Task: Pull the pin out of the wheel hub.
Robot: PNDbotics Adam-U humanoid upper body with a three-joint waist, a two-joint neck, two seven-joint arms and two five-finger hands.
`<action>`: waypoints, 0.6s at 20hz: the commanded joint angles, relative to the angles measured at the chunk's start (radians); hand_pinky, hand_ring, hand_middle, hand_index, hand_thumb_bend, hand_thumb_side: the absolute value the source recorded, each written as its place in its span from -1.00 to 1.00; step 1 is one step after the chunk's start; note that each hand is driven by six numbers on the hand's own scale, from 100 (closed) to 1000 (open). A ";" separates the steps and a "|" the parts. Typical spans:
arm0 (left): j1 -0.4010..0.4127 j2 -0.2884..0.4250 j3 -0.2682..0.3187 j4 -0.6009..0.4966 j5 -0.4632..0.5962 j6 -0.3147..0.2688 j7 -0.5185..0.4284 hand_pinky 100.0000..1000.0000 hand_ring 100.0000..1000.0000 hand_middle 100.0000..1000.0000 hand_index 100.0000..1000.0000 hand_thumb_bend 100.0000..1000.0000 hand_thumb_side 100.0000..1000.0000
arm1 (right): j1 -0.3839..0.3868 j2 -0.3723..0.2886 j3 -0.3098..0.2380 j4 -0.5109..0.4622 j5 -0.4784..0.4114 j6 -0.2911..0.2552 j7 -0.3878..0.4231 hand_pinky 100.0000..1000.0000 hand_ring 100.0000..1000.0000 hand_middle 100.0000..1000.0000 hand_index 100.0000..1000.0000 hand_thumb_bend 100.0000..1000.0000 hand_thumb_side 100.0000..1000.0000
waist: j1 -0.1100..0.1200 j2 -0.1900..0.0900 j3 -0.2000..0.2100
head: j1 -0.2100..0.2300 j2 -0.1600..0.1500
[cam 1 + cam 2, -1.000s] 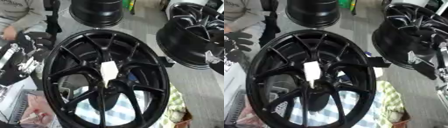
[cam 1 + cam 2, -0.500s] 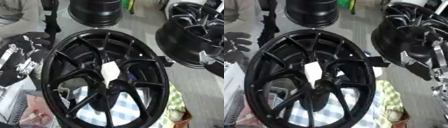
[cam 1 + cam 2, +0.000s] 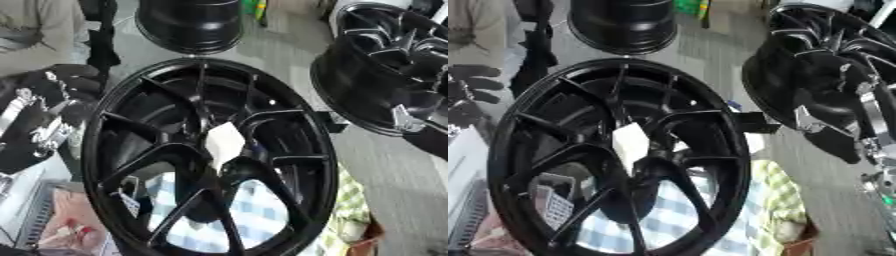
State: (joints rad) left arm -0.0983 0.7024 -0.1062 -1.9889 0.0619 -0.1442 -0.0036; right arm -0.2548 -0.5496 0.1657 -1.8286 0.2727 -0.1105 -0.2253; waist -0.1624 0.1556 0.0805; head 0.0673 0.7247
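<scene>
A large black spoked wheel hub (image 3: pixel 210 64) lies in the middle, tilted toward me. A cream-white pin (image 3: pixel 225 142) sticks out of its centre, just above the dark centre hole. My left hand (image 3: pixel 39 117), black with silver parts, hovers at the hub's left rim; in the right eye view its dark fingers (image 3: pixel 479 82) are spread and hold nothing. My right hand (image 3: pixel 837 142) shows as a dark shape below a silver arm at the right edge, in front of another wheel and well away from the pin. Its fingers are not made out.
A second black wheel (image 3: pixel 385 65) lies face up at the right. A third black wheel (image 3: pixel 188 25) lies at the back. A blue-and-white checked cloth (image 3: pixel 254 210) lies under the hub. A tray with reddish items (image 3: pixel 70 230) sits at the lower left.
My left hand has stayed at the hub's left rim. The pin stays in the hub's centre. The whole picture has shifted a little.
</scene>
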 commanded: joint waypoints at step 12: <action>-0.015 0.015 0.016 -0.011 -0.006 -0.004 0.003 0.38 0.52 0.54 0.70 -0.44 0.34 | 0.011 -0.005 -0.026 -0.026 0.032 0.010 0.009 0.27 0.52 0.36 0.75 -1.00 -0.66 | 0.009 -0.007 0.001 | 0.000 0.002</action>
State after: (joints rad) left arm -0.0987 0.7024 -0.1058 -1.9889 0.0615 -0.1449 -0.0028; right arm -0.2366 -0.5401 0.1547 -1.8402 0.2980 -0.1012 -0.2165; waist -0.1622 0.1583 0.0817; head 0.0674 0.7280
